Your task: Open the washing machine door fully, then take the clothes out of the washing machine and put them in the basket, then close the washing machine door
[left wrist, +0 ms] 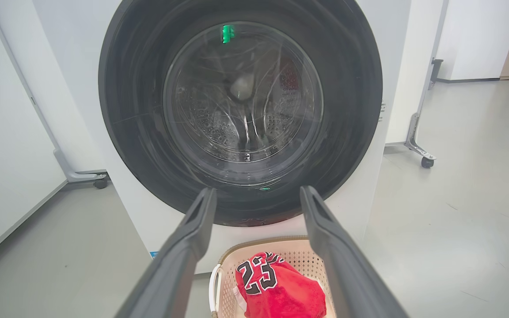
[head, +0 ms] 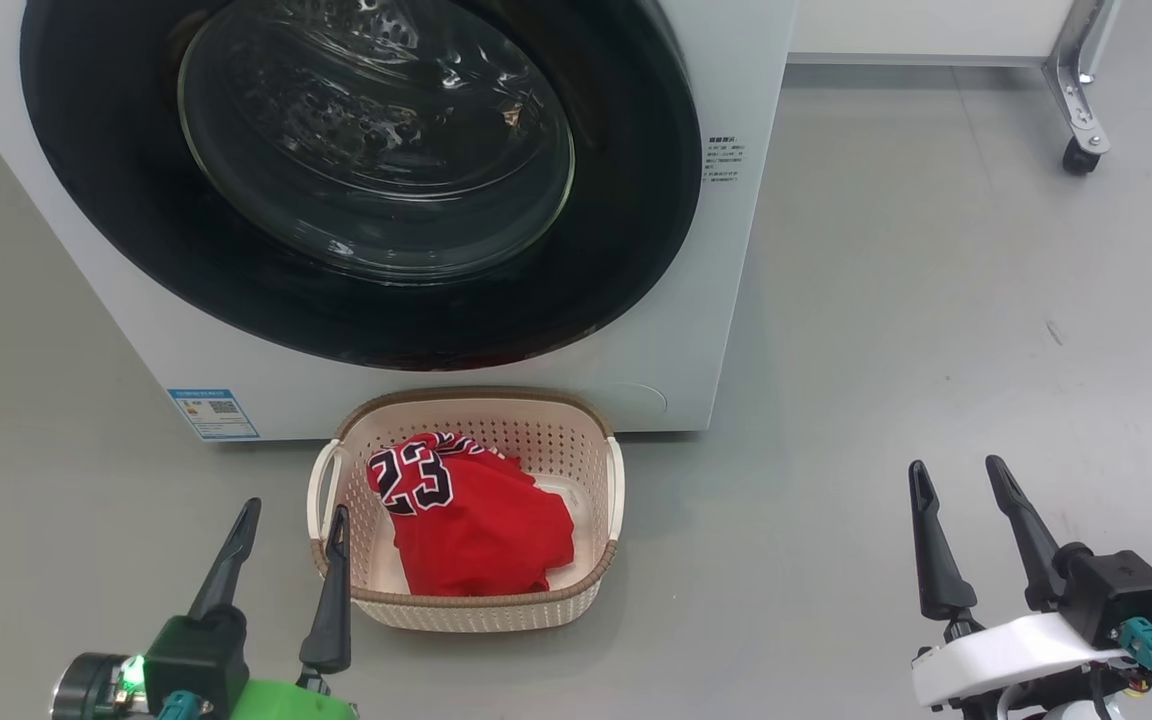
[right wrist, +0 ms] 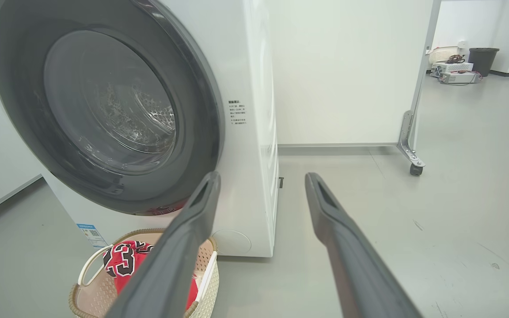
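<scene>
Dead ahead, the white front-loading washing machine (head: 136,340), planted on the grey floor (head: 936,350). Across its front, the washing machine door (head: 366,150): glossy black rim, bulging glass, lying flush against the cabinet, with the perforated steel drum showing through. Down low, just in front of the machine, the cream perforated basket (head: 476,398) with its brown woven-look rim. Inside it, the clothes (head: 481,520): a red heap, jersey number 23 facing up on the left. Closest in, the left gripper (head: 296,507), fingers spread wide and gripping nothing, just beside the basket's left handle. Well off to the right, the right gripper (head: 956,463), likewise spread, likewise empty, over bare floor.
</scene>
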Robot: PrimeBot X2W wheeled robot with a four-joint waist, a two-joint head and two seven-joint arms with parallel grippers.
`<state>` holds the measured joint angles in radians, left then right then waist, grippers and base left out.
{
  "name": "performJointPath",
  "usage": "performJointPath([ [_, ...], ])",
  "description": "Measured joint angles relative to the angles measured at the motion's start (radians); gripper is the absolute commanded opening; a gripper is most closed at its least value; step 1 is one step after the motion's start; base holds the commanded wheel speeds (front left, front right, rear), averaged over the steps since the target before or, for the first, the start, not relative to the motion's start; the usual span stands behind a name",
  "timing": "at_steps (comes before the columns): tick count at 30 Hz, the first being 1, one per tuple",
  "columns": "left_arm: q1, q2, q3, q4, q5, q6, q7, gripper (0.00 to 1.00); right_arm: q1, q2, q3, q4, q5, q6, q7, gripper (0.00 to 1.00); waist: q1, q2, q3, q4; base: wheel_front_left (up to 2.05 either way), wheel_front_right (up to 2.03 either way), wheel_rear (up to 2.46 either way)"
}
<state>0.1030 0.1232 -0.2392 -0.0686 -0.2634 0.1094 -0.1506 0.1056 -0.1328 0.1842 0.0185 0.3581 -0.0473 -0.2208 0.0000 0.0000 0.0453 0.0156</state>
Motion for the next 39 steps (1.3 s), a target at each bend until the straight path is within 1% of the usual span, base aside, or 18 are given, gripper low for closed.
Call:
performJointPath([
  [5, 0.0, 0.0, 0.001, -0.007, 0.002, 0.0, 0.0, 1.0, 0.008, -0.002, 0.0, -0.017, 0.0, -0.007, 0.01, 1.0, 0.0, 0.0, 0.001, 0.003, 0.0, 0.0, 0.0],
  [17, 0.0, 0.0, 0.001, -0.01, 0.002, 0.001, 0.0, 1.0, 0.027, -0.007, 0.0, -0.046, 0.0, -0.009, 0.031, 1.0, 0.0, 0.0, 0.0, 0.009, 0.0, 0.0, 0.0],
  [18, 0.0, -0.002, 0.0, -0.002, 0.001, 0.001, 0.0, 0.0, 0.027, -0.005, 0.0, -0.04, 0.0, -0.008, 0.03, 0.0, 0.0, 0.0, 0.0, 0.01, 0.0, 0.0, 0.0],
  [25, 0.023, -0.021, -0.02, 0.074, 0.0, 0.001, 0.0, 0.0, 0.052, 0.024, 0.016, 0.035, 0.002, -0.008, 0.031, 0.0, 0.0, 0.0, 0.0, 0.01, 0.0, 0.0, 0.0],
  [30, 0.034, -0.022, -0.026, 0.065, -0.029, 0.001, 0.0, 0.0, 0.058, 0.027, 0.017, 0.035, 0.03, -0.005, 0.031, 0.0, 0.0, 0.0, 0.0, 0.009, 0.0, 0.0, 0.0],
  [33, 0.041, -0.024, -0.026, 0.056, -0.066, 0.0, -0.001, 0.0, 0.058, 0.029, 0.016, 0.032, 0.066, 0.002, 0.031, 0.0, 0.0, 0.0, -0.001, 0.008, 0.0, 0.0, 0.0],
  [39, 0.044, -0.03, -0.015, 0.05, -0.162, -0.002, 0.0, 0.0, 0.058, 0.033, 0.002, 0.031, 0.158, 0.005, 0.04, 0.0, 0.0, 0.0, -0.003, 0.006, 0.0, 0.0, 0.0],
])
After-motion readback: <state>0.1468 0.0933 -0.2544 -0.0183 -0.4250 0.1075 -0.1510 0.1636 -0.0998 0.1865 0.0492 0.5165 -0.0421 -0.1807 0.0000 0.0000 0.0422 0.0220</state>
